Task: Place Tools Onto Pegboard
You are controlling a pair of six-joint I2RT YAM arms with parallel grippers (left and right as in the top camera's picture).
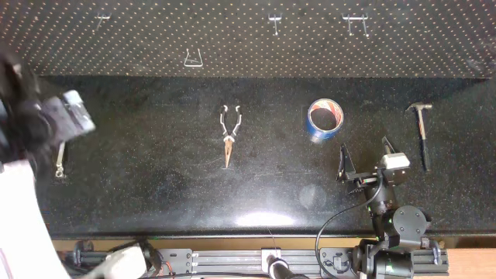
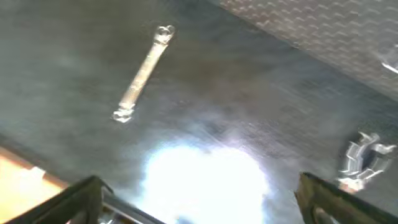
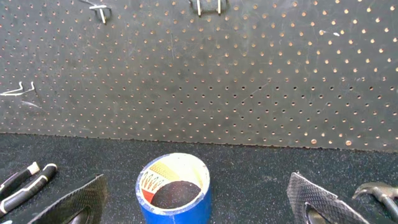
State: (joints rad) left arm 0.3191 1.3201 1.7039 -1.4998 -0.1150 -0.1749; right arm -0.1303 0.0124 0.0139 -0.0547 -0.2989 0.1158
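Worktop [image 1: 155,163], hammer [image 3: 375,190] half off-frame

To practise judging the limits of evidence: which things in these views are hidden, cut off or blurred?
- Wrench, top view: one end covered by the blurred left arm.
- Hammer, right wrist view: handle cut off by the picture edge.
- Pliers, right wrist view: nose cut off by the edge.
- Worktop, left wrist view: glare washes out a patch.
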